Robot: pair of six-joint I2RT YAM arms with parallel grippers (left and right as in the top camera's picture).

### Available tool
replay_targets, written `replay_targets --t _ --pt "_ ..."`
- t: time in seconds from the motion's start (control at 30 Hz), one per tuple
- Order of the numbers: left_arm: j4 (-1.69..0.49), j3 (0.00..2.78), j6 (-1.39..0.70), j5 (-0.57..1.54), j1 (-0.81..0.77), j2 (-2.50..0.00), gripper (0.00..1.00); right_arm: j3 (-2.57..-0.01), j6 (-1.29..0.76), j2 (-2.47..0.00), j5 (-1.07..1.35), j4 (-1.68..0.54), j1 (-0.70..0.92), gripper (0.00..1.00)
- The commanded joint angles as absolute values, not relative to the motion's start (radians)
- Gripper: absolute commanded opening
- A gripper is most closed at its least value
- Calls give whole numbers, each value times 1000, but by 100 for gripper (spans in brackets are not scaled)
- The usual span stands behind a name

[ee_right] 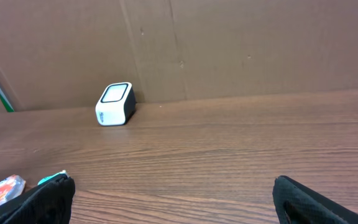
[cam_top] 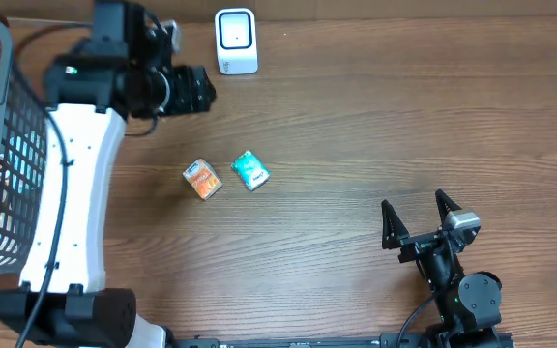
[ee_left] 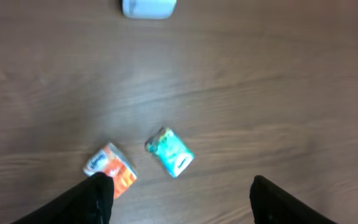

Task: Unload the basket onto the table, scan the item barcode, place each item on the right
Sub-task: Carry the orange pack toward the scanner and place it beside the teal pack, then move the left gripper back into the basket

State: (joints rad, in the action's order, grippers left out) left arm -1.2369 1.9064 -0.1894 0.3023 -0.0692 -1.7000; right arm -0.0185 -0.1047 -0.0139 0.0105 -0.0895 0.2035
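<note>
While the left gripper (ee_left: 180,182) hangs released and empty, a descent could clip the orange packet (ee_left: 112,167) just beneath it, skidding it away.

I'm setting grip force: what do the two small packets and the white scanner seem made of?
The orange packet and teal packet: probably thin printed plastic film, slightly shiny; their pillowy, uneven outlines suggest soft wrappers. The scanner: likely hard white plastic, smooth, with rounded corners and a pale, dark-bordered window.
</note>
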Motion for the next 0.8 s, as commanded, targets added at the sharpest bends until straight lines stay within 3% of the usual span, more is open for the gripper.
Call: replay_targets --t 0.0,0.2,0.47,0.77 --pt "-1319 2098 -159 244 3 -1682 67 -8 -108 -6 1 -84 201 100" --pt "-1435 2317 -204 176 256 -1682 69 -8 -108 -6 1 -84 201 100" --pt "-1464 2292 -299 112 636 -1712 78 -8 -108 -6 1 -84 201 100" --pt "-1321 2062 -307 27 801 -1747 80 -8 -108 -6 1 -84 201 100"
